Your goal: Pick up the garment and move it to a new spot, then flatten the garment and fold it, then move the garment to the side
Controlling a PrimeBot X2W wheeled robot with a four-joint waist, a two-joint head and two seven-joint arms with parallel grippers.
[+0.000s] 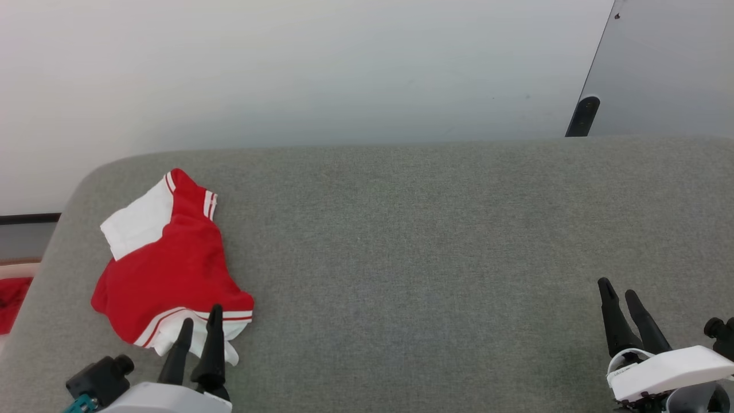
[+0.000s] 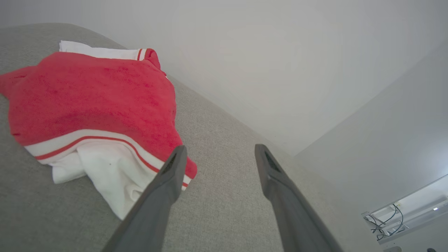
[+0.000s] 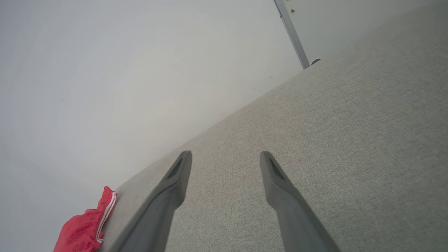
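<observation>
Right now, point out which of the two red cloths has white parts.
The garment on the grey surface: white sleeves and striped trim. The other red cloth, beyond the surface's left edge, looks plain red.

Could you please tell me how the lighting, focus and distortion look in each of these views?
Head view: soft, even light, the garment sharp, barely any shadow on the grey fabric surface. Left wrist view: wide-angle tilt, the left gripper slightly soft up close. Right wrist view: pale, washed-out, low contrast, the right gripper soft near the lens.
</observation>
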